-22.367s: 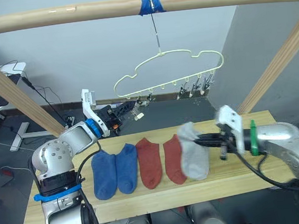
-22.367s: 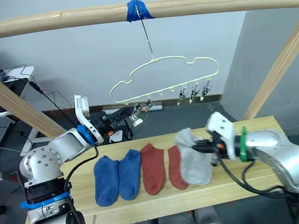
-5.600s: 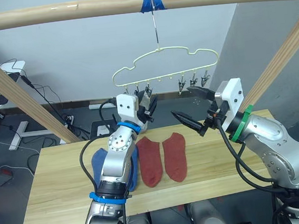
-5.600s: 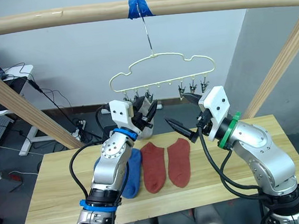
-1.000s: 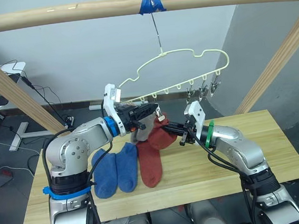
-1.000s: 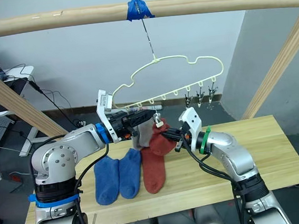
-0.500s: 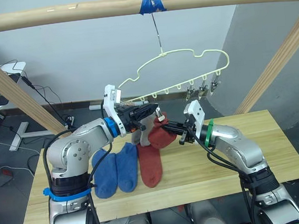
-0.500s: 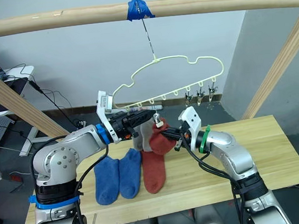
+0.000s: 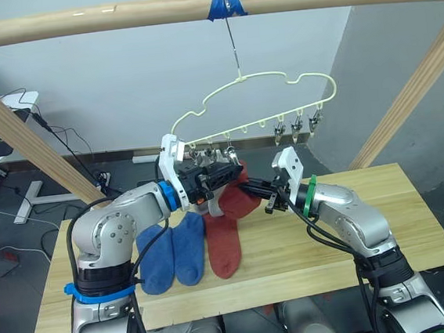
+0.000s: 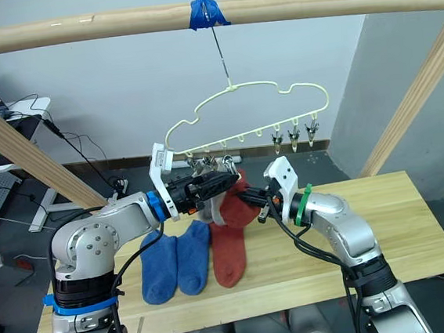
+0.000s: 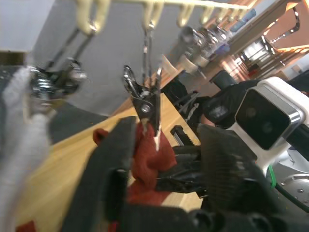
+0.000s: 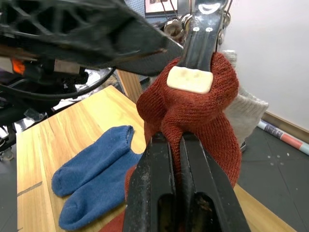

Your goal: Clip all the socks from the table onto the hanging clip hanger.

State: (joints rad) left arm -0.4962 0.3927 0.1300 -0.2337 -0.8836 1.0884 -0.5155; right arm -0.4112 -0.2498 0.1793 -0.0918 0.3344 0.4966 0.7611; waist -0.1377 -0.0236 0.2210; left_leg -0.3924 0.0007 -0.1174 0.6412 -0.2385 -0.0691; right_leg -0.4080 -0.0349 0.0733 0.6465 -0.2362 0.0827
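The cream-yellow clip hanger (image 9: 263, 99) hangs from the round rail. One of its metal clips (image 11: 145, 101) bites the top of a red sock (image 9: 239, 198), which my right gripper (image 9: 254, 185) holds from the side, shut on its fabric (image 12: 193, 116). My left gripper (image 11: 166, 154) stands open with its fingers (image 11: 112, 159) on either side of that clip, not pressing it. Light grey socks (image 9: 209, 199) hang from clips just behind. On the table (image 9: 416, 219) lie two blue socks (image 9: 171, 254) and another red sock (image 9: 223, 245).
The wooden rail (image 9: 113, 19) spans the top, with slanted wooden posts (image 9: 23, 138) at left and right (image 9: 412, 93). Three bare clips (image 9: 296, 124) hang at the hanger's right end. Cables lie on the floor beyond the table.
My left gripper has opened and let go of the clip, which now bites the red sock. The hanger has swung back a little to the left. My right gripper keeps its hold.
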